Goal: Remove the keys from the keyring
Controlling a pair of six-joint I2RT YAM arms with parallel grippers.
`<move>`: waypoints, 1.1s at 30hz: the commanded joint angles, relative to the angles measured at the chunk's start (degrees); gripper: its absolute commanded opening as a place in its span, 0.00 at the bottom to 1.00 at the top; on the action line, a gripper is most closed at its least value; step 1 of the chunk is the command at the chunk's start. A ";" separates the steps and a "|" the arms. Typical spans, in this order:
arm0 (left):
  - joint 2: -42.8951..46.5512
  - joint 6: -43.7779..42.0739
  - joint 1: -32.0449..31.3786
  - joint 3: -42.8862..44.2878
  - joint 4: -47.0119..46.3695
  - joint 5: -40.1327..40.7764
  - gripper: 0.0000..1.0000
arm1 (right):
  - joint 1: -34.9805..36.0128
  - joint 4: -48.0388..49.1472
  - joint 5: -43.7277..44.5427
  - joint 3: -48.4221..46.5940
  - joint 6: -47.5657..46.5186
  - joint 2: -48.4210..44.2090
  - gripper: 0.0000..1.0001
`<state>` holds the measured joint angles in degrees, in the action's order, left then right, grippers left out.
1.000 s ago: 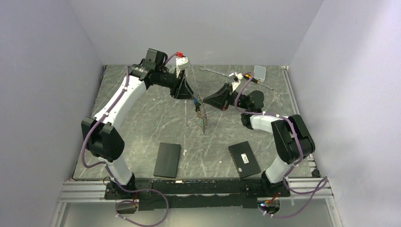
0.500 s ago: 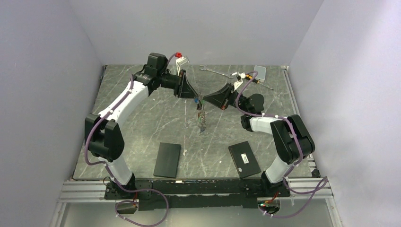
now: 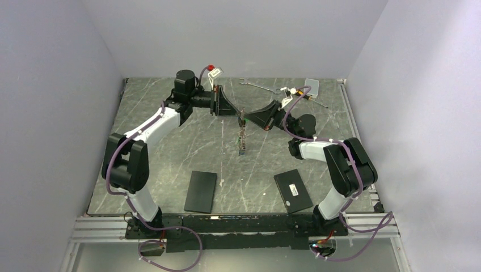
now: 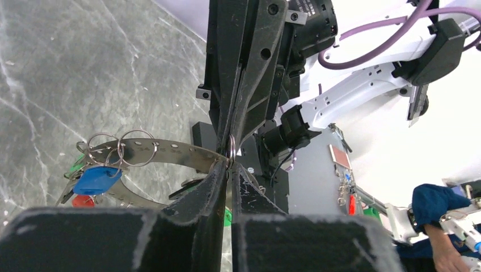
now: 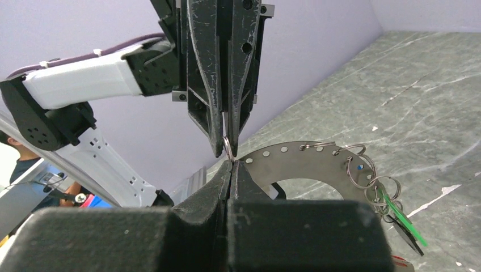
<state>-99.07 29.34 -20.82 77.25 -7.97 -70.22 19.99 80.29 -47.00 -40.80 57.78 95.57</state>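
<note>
- keyring (image 4: 170, 152): flat grey metal band, curved, row of small punched holes along it. Held up in the air over table centre, between the two arms.
- keys (image 3: 241, 140): hang in a bunch from the band's low end. Thin wire split rings (image 4: 136, 147) link them on. Plastic tags visible: blue tag (image 4: 96, 180), red tag (image 4: 83, 200), green tag (image 5: 401, 217).
- right gripper (image 5: 232, 165): jaws clamped together on the band's upper end.
- left gripper (image 4: 229, 169): jaws pinched nearly flat, only a sliver between, at the same end, tip to tip w/ the right one. One small split ring pokes up between the two sets of tips; can't tell which gripper pinches it.
- Fingers on both: matte black, scuffed.
- table (image 3: 170, 147): dark grey-green stone look, pale veins.
- On it: two flat black boxes (image 3: 201, 191), near edge, one either side. Silver wrench (image 3: 258, 86) at far edge.
- Walls pale lilac, plain, on three sides.
</note>
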 commanded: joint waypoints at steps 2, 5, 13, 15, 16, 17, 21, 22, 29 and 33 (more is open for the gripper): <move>0.45 19.01 1.47 -5.62 -29.46 -3.17 0.16 | 0.23 6.40 2.72 -0.86 2.07 -0.44 0.00; 0.62 19.86 1.75 -5.96 -31.08 -3.04 0.21 | 0.23 6.35 2.89 -0.78 1.99 -0.52 0.00; 0.20 19.76 1.59 -6.17 -30.35 -1.54 0.25 | 0.65 5.81 3.16 -0.89 1.30 -0.43 0.00; 0.19 17.99 1.57 -5.73 -27.50 -0.91 0.24 | 0.80 5.98 3.05 -1.08 1.31 -0.29 0.00; 0.19 17.39 1.49 -5.75 -26.76 -0.73 0.24 | 0.84 6.07 3.06 -1.12 1.29 -0.25 0.00; 0.19 17.07 1.56 -5.77 -26.42 -0.55 0.24 | 0.92 6.09 3.10 -1.08 1.22 -0.27 0.00; 0.11 15.41 1.33 -5.84 -24.16 0.15 0.22 | 1.02 6.31 3.30 -0.95 1.19 -0.23 0.00; 0.06 15.25 1.20 -5.95 -24.04 0.24 0.22 | 1.02 6.32 3.32 -0.95 1.12 -0.28 0.00; -0.16 13.98 0.04 -5.87 -22.71 0.04 0.15 | 1.01 6.17 3.75 -0.80 0.89 -0.45 0.00; -0.25 17.44 -0.19 -7.29 -28.69 -1.13 0.19 | 0.94 5.98 4.19 -0.81 1.28 -0.23 0.00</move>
<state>-99.18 44.91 -20.51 70.67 -30.79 -70.24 20.88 81.12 -45.08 -40.80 58.70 95.59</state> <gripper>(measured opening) 0.162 0.009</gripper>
